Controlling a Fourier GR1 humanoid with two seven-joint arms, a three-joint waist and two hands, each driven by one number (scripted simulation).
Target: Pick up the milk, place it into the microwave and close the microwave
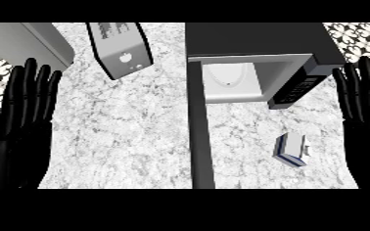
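A small white and blue milk carton [292, 149] stands on the marble counter [130, 137] at the right, in front of the microwave [260, 63]. The microwave's cavity shows a white interior, and its door [200, 127] swings out toward me as a dark edge-on slab. My right hand [356, 98] rests open at the right edge, fingers up, apart from the carton. My left hand [27, 103] rests open at the left edge, fingers up, holding nothing.
A silver toaster [119, 49] sits tilted at the back left of the counter. A grey appliance or sink corner [33, 46] shows at the far top left. The open door splits the counter into left and right parts.
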